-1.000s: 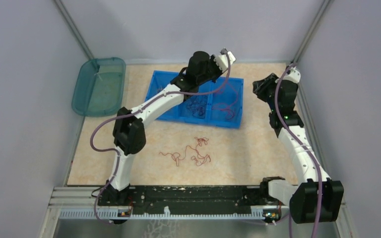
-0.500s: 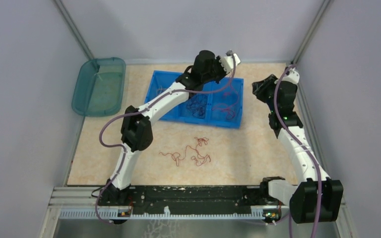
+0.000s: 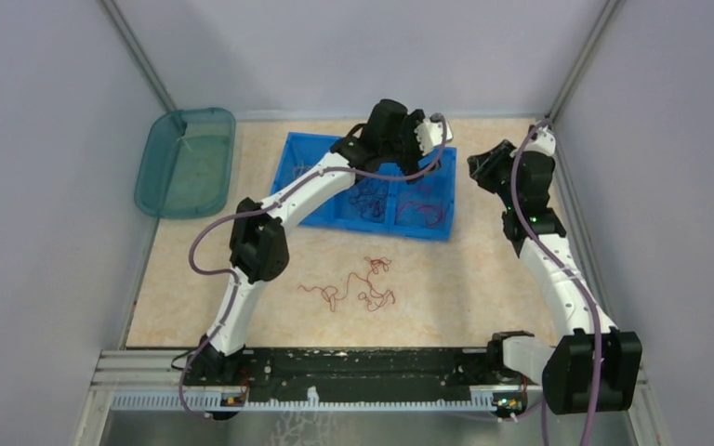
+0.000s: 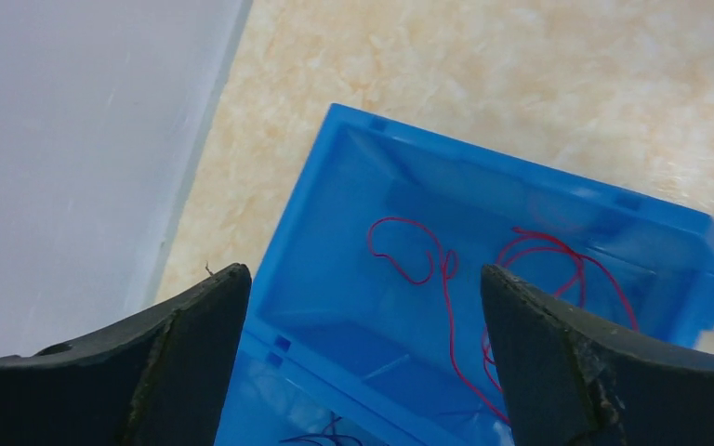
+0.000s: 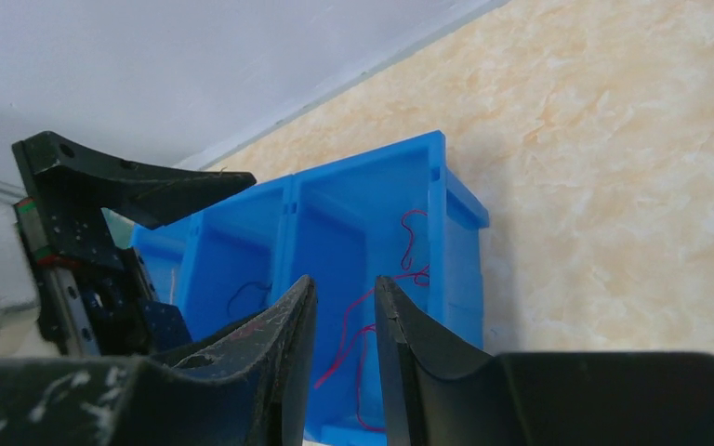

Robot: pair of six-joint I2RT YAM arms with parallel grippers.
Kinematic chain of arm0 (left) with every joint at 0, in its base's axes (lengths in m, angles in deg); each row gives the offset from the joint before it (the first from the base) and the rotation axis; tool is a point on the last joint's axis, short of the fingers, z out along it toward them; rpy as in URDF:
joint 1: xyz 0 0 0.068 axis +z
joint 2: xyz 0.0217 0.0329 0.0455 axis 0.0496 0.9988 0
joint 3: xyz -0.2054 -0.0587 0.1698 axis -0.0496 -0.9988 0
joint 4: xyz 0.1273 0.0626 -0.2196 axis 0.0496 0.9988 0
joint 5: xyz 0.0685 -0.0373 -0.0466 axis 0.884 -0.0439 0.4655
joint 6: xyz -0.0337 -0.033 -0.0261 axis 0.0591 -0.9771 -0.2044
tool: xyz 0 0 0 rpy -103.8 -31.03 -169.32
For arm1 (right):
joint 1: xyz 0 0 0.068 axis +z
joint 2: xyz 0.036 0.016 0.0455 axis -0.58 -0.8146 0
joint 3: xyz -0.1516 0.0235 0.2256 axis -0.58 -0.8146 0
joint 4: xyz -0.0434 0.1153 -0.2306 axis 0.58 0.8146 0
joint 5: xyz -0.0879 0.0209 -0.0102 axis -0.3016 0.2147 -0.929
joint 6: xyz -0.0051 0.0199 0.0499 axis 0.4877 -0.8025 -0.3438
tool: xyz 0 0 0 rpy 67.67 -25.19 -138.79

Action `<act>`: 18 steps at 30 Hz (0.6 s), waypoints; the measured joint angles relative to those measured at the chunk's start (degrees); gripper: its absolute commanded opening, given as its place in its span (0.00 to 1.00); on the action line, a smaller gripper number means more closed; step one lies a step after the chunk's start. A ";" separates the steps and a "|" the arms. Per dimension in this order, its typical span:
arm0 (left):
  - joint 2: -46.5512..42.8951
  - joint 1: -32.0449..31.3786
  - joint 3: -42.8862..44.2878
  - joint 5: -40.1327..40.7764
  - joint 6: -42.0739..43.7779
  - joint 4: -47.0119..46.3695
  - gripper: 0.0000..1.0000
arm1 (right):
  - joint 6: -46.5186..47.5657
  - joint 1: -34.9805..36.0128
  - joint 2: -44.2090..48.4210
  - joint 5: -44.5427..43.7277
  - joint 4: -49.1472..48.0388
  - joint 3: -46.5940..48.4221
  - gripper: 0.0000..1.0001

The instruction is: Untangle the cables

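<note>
Overhead, the left gripper (image 3: 430, 133) (image 4: 363, 271) hangs above the far right corner of the blue bin (image 3: 432, 232) (image 4: 330, 177), its jaws spread wide with nothing between them. Through that gap, red cables (image 4: 449, 316) (image 3: 425, 208) lie curled on the floor of the bin's right compartment, and dark cables (image 3: 369, 198) sit bunched in the compartment to its left. The right gripper (image 3: 476, 169) (image 5: 344, 283) is poised just beside the bin's right end, above the desk (image 3: 483, 279), its fingers parted by only a narrow slit and pinching nothing that shows. Nearer the arm bases, well apart from the bin, a loose red tangle (image 3: 358, 286) sprawls on the desk. A teal tray (image 3: 186, 163) rests at the far left corner.
</note>
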 measured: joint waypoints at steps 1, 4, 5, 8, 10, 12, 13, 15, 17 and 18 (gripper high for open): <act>-0.44 0.24 0.11 -1.51 0.39 1.36 0.99 | -0.02 0.00 -0.35 0.59 -0.02 0.00 0.31; -2.03 0.70 0.17 -5.11 0.94 5.01 0.99 | 0.00 0.13 -1.16 1.70 -0.04 0.00 0.30; -2.64 0.98 0.17 -6.12 0.92 6.10 0.99 | 0.04 0.52 -1.51 2.05 -0.04 0.00 0.30; -5.51 2.91 0.17 -9.46 0.63 9.86 0.99 | 0.81 2.38 -2.16 2.29 0.11 0.00 0.32; -8.50 5.18 -0.48 -11.91 0.52 12.28 0.99 | 1.68 4.94 -2.43 2.54 0.26 -0.02 0.35; -13.92 8.44 -4.50 -14.40 0.72 14.21 0.99 | 2.69 8.52 -2.49 2.97 0.31 -0.44 0.38; -17.31 10.21 -7.30 -15.87 1.16 15.54 0.99 | 3.17 9.99 -2.49 3.23 0.22 -0.81 0.40; -23.15 13.18 -12.68 -17.97 2.25 17.31 0.99 | 4.37 13.99 -2.45 3.32 0.02 -2.25 0.42; -30.32 16.28 -20.28 -19.52 4.11 19.28 0.98 | 5.84 19.37 -2.45 3.28 0.24 -4.44 0.43; -34.12 17.20 -24.87 -20.06 5.77 20.33 0.97 | 6.36 21.42 -2.45 3.41 0.33 -5.27 0.44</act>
